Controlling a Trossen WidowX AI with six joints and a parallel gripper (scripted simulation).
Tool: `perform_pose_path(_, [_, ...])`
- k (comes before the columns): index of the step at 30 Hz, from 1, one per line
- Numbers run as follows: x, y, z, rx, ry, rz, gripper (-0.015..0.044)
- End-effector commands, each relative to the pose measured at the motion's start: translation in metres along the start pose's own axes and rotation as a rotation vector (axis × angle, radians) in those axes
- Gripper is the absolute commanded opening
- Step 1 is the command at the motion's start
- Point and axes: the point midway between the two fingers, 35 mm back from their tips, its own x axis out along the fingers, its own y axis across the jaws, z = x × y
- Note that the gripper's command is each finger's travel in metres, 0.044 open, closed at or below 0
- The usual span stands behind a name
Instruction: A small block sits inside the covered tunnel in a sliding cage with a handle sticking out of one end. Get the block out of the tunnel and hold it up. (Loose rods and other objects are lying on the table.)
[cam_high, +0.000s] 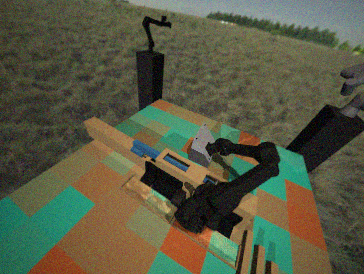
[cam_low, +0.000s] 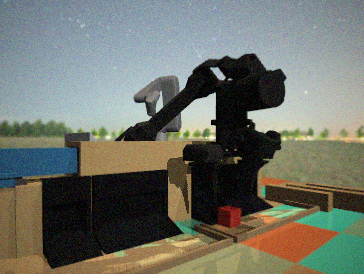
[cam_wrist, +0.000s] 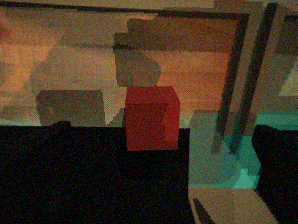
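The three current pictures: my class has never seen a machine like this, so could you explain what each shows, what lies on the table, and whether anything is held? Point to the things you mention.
The machine is one jointed black robot arm with a two-fingered gripper (cam_low: 205, 175). The top picture looks down at the table (cam_high: 107, 205) from above; the exterior one looks from beside it; the wrist one looks out past the fingers. On the patchwork table stands a long wooden structure (cam_high: 117, 141) (cam_low: 122, 157) with blue parts (cam_high: 145, 149) (cam_low: 37, 161) and dark panels. A small red block (cam_low: 229, 216) (cam_wrist: 151, 125) sits in front of it. The fingers are open and hold nothing.

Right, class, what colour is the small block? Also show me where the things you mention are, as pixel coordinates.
Red; the small block (cam_low: 229, 217) (cam_wrist: 151, 125) shows best in the wrist view.
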Motion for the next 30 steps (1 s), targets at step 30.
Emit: perform_pose_path(30, [0.038,0.003,-0.006,-0.001,0.001,0.007,0.0282])
